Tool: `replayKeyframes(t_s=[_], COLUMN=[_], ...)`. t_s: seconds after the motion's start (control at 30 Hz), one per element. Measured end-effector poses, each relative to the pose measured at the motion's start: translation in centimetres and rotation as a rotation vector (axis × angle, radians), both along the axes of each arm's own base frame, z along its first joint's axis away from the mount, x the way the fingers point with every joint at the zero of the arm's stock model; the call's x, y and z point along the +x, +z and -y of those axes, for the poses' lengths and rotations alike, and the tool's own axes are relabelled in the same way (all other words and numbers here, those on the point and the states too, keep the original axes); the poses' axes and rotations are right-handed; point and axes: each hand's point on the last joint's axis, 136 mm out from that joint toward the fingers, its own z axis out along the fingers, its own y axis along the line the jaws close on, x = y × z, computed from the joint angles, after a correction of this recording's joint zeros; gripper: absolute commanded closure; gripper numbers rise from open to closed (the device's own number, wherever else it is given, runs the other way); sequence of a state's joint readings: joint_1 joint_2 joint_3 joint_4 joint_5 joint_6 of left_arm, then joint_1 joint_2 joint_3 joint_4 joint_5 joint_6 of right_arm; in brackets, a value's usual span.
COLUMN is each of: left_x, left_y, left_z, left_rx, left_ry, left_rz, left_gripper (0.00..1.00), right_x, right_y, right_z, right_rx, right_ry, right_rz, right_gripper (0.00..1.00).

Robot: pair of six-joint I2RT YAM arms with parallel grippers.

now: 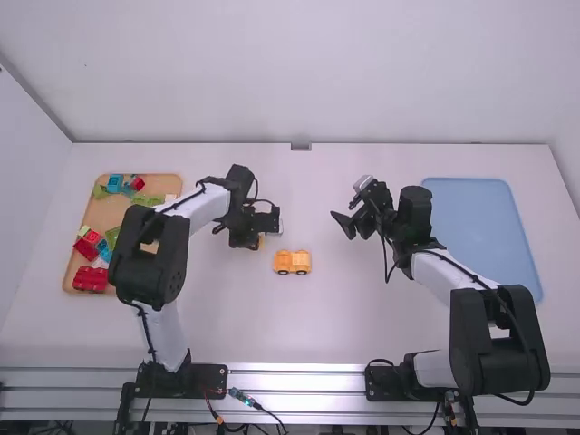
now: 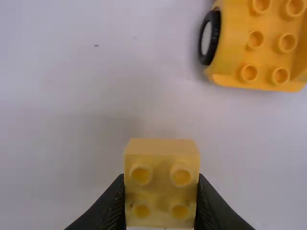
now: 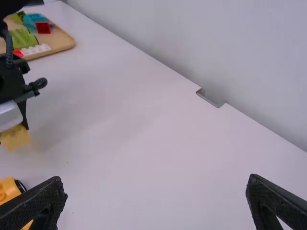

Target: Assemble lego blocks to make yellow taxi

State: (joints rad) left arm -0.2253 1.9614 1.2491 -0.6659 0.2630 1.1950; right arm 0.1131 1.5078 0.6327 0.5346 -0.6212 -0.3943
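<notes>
In the high view my left gripper [image 1: 259, 237] is left of the yellow wheeled base [image 1: 292, 262], which rests mid-table. In the left wrist view my left gripper [image 2: 161, 201] is shut on a yellow block [image 2: 161, 183] with studs, held apart from the wheeled base [image 2: 268, 52]. The right wrist view also has the held yellow block [image 3: 16, 138] and part of the wheeled base [image 3: 8, 189]. My right gripper [image 1: 343, 225] is right of the base and farther from the camera; in its own wrist view the right gripper [image 3: 156, 194] stands open with nothing between its fingers.
A wooden tray [image 1: 107, 210] with red, green, blue and white blocks stands at the left, partly behind the left arm. A blue tray [image 1: 480, 213] lies at the right, beside the right arm. The back wall rises behind the table.
</notes>
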Motion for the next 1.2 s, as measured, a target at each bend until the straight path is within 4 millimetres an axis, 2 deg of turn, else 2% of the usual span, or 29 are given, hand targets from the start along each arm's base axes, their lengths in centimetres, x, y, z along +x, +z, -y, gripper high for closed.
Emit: replayKeyframes(t_s=[0.17,0.27,0.3,0.43,0.6,0.77,0.93,1.07,1.2], left_x=[-2.5,-3.4,-3.7,-3.9,-4.0,-4.8,-5.2,-4.3,-3.4], left_y=[-1.7,-0.8,0.1,1.6,0.5,-0.4,-0.5,-0.5,-1.4], left_z=[-0.4,-0.7,-0.6,-0.1,0.0,-0.3,-0.4,-1.0,-1.9], left_rx=[-0.011,-0.016,-0.032,-0.082,-0.102,-0.099,-0.096,-0.097,-0.084], left_ry=[0.045,0.055,0.035,-0.057,-0.086,-0.069,-0.059,-0.014,0.047], left_rz=[-0.024,0.016,0.056,0.195,0.284,0.269,0.243,0.243,0.164], left_gripper=[0.98,0.98,0.98,0.98,0.98,0.98,0.98,0.98,0.98], right_x=[0.1,0.1,0.1,-0.1,-0.6,-1.2,-1.4,-1.5,-1.6], right_y=[0.0,-0.1,-0.1,-0.7,-1.6,-2.7,-3.0,-3.1,-3.2], right_z=[0.1,0.2,0.2,0.3,0.4,0.5,0.5,0.5,0.5], right_rx=[-0.006,-0.011,-0.008,-0.014,-0.030,-0.067,-0.075,-0.079,-0.084], right_ry=[-0.005,-0.012,-0.014,-0.015,-0.012,0.005,0.011,0.014,0.015], right_rz=[0.003,0.002,-0.002,-0.028,-0.064,-0.097,-0.103,-0.105,-0.112], right_gripper=[0.01,0.01,0.01,0.01,0.01,0.01,0.01,0.01,0.01])
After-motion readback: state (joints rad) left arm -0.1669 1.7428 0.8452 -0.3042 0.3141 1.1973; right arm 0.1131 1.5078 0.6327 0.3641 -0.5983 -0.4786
